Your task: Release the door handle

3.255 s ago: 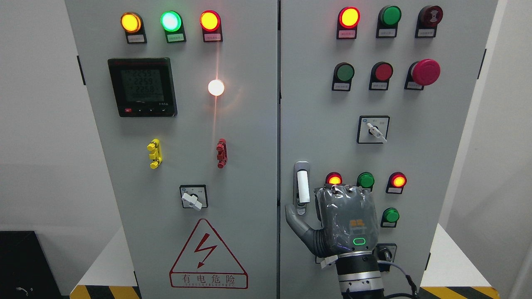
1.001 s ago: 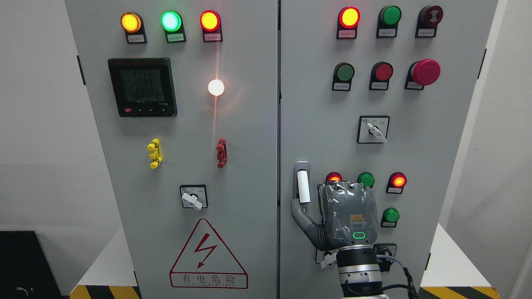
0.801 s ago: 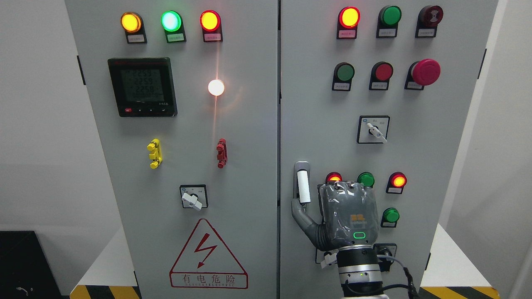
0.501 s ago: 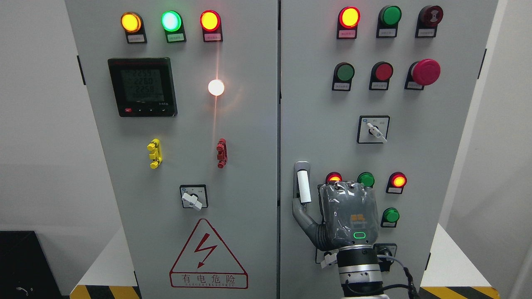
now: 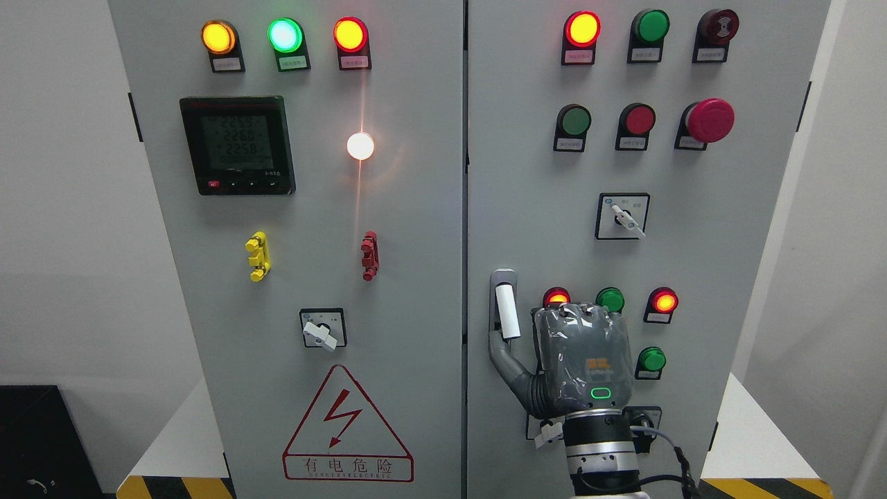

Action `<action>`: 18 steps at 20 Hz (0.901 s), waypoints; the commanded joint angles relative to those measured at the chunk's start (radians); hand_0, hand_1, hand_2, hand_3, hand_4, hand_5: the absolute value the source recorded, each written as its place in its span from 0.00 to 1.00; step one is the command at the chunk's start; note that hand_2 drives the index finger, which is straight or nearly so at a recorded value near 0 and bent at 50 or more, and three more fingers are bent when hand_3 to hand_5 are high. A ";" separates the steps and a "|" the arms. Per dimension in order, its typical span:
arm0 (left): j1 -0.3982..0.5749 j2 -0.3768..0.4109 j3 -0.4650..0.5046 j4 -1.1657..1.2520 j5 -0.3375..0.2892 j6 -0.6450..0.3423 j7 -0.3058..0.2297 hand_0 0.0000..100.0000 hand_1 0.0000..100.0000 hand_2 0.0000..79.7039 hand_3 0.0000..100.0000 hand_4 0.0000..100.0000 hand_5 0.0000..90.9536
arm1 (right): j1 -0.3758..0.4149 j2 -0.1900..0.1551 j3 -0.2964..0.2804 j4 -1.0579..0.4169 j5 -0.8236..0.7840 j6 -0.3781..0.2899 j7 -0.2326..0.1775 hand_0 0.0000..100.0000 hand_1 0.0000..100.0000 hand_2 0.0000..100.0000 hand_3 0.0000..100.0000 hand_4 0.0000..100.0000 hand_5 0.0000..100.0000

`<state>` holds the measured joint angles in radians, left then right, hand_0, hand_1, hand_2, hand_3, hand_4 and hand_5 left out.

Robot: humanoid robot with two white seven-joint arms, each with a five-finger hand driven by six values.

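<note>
The right hand (image 5: 582,360) rises from the bottom edge with its grey back toward the camera, in front of the right cabinet door (image 5: 693,277); its thumb (image 5: 504,360) reaches up-left, the tip right at the lower end of the white door handle (image 5: 506,311), while the other fingers are hidden behind the palm, so whether they are curled or spread cannot be told. The handle stands upright in its grey mount near the door's left edge, just left of the hand. Around the hand sit four small lamps: two lit red and two green. Higher on this door are a rotary switch (image 5: 624,217), a row of one green button, one red button and one red mushroom button (image 5: 709,120), and a top row of one lit red lamp, one green and one dark red. The left cabinet door (image 5: 312,277) carries three lit lamps, amber, green and red, one digital meter (image 5: 238,145), one glowing white lamp (image 5: 360,145), one yellow clip (image 5: 257,256), one red clip (image 5: 369,256), one rotary switch and a red triangular warning label (image 5: 346,426). The cabinet stands on a white surface (image 5: 748,430) edged with yellow-black stripes, against pale walls.
</note>
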<state>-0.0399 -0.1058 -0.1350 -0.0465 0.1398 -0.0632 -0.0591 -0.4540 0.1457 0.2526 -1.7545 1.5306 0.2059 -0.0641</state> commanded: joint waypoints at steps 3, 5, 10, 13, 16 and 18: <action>0.000 0.000 0.000 -0.001 0.000 0.000 -0.001 0.12 0.56 0.00 0.00 0.00 0.00 | 0.006 0.000 -0.004 -0.003 -0.001 0.000 -0.002 0.43 0.34 1.00 1.00 1.00 1.00; 0.000 0.000 0.000 0.000 0.000 0.000 -0.001 0.12 0.56 0.00 0.00 0.00 0.00 | 0.008 -0.001 -0.006 -0.005 -0.001 0.000 -0.002 0.43 0.34 1.00 1.00 1.00 1.00; 0.000 0.000 0.000 0.001 0.000 0.000 -0.001 0.12 0.56 0.00 0.00 0.00 0.00 | 0.008 0.000 -0.006 -0.006 -0.001 0.000 -0.002 0.44 0.34 1.00 1.00 1.00 1.00; 0.000 0.000 0.000 0.001 0.001 0.000 -0.001 0.12 0.56 0.00 0.00 0.00 0.00 | 0.008 0.000 -0.006 -0.006 -0.001 0.000 -0.002 0.44 0.34 1.00 1.00 1.00 1.00; 0.000 0.000 0.000 -0.001 0.000 0.000 -0.001 0.12 0.56 0.00 0.00 0.00 0.00 | 0.008 0.000 -0.007 -0.008 -0.001 0.000 -0.002 0.44 0.34 1.00 1.00 1.00 1.00; 0.000 0.000 0.000 0.001 0.000 0.000 -0.001 0.12 0.56 0.00 0.00 0.00 0.00 | 0.008 0.000 -0.012 -0.008 -0.001 0.000 -0.002 0.44 0.34 1.00 1.00 1.00 1.00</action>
<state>-0.0399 -0.1059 -0.1350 -0.0467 0.1398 -0.0632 -0.0590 -0.4469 0.1456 0.2474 -1.7595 1.5295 0.2059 -0.0655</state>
